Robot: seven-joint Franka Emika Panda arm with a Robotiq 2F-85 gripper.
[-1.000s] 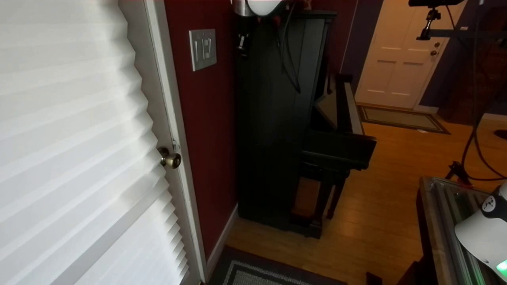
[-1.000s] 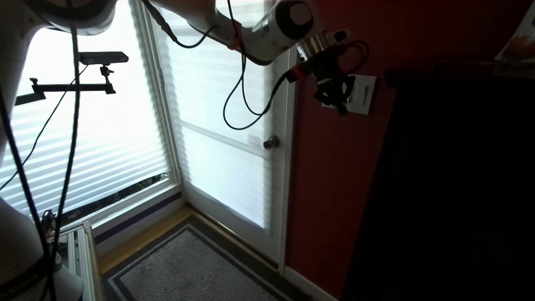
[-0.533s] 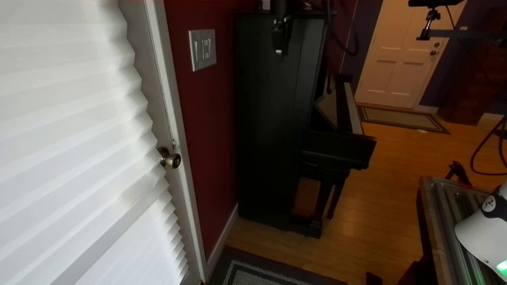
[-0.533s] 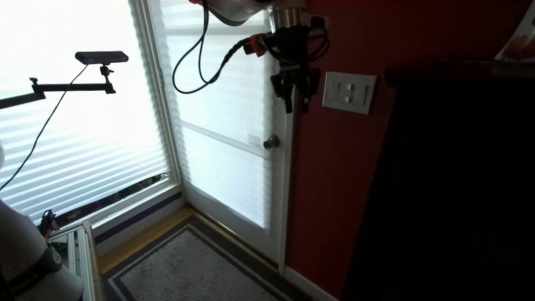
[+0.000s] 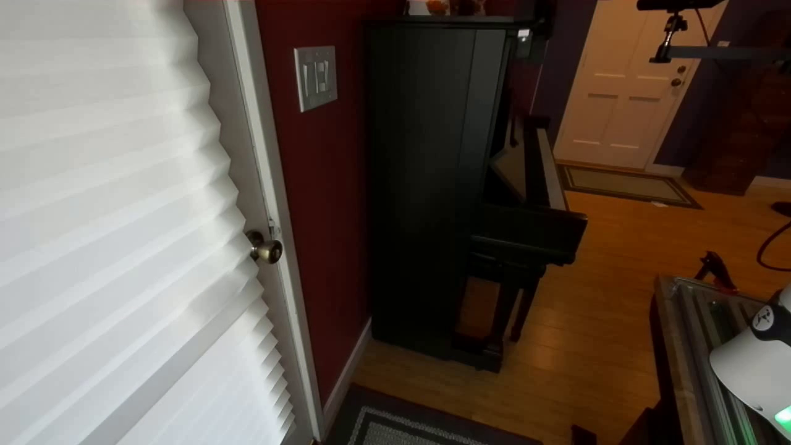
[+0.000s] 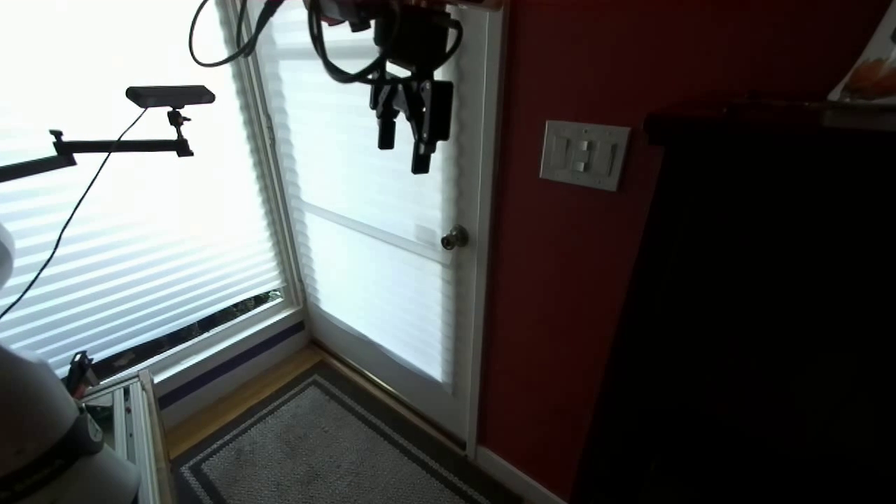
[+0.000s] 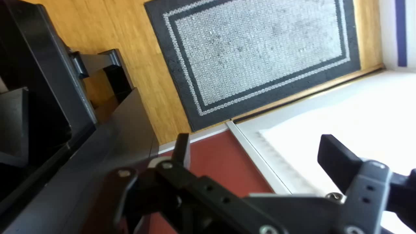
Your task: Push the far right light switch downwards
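Observation:
An off-white switch plate [image 6: 598,183] is mounted on the red wall beside the door, also visible as a small plate [image 5: 316,104] in an exterior view. The far right light switch [image 6: 612,159] is a narrow upright piece at the plate's right side; its exact position is too small to tell. My gripper [image 6: 403,150] hangs in front of the white door, well away from the plate and pointing down. In the wrist view the gripper [image 7: 255,149] has its fingers wide apart, with nothing held between them. The switch plate is outside the wrist view.
A black upright piano [image 5: 426,185] stands against the wall close to the plate. The door has a pleated white blind [image 6: 378,280] and a round knob [image 6: 455,238]. Below lies a grey rug [image 7: 260,48]. A camera on a bracket [image 6: 170,96] is near the window.
My gripper has pulled away from in front of the switch plate and over to the door side. Its fingers have spread apart. The plate now shows in full.

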